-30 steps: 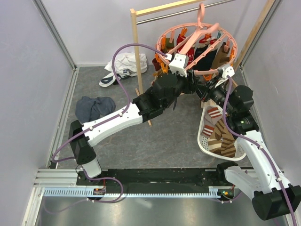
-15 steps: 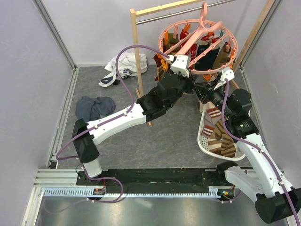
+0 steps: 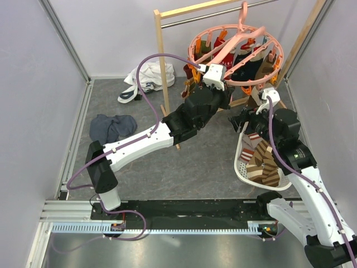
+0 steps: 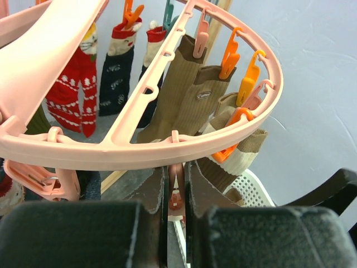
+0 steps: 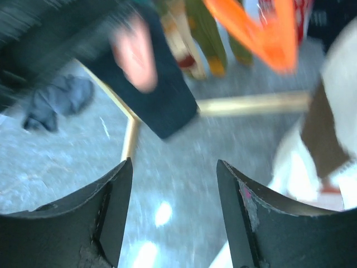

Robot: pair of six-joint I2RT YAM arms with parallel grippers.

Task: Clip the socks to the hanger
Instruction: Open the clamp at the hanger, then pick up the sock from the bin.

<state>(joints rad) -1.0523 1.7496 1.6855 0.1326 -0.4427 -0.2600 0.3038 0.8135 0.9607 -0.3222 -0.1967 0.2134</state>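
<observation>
Right, the left gripper [image 4: 177, 174] is up under the near rim of the pink hanger [image 4: 111, 149], its fingers drawn almost together and pinching a pink clip [image 4: 177, 196] that hangs down from the ring. The hanger itself hangs by its hook from the metal bar of the wooden rail [image 3: 161, 61] at the back, and socks [image 4: 179, 89] are pegged around it: brown ones towards the right, a navy one and a red one with a white pattern further left. Over on the other side, the right gripper [image 5: 173, 167] sits lower, just beside the hanger and above the white basket [image 3: 240, 164], its fingers spread wide and holding nothing; its own camera view is blurred. More striped socks lie heaped in that basket. A white garment [image 3: 146, 78] lies on the table by the rail post, and a dark cloth bundle [image 3: 111, 125] lies well off to the left
</observation>
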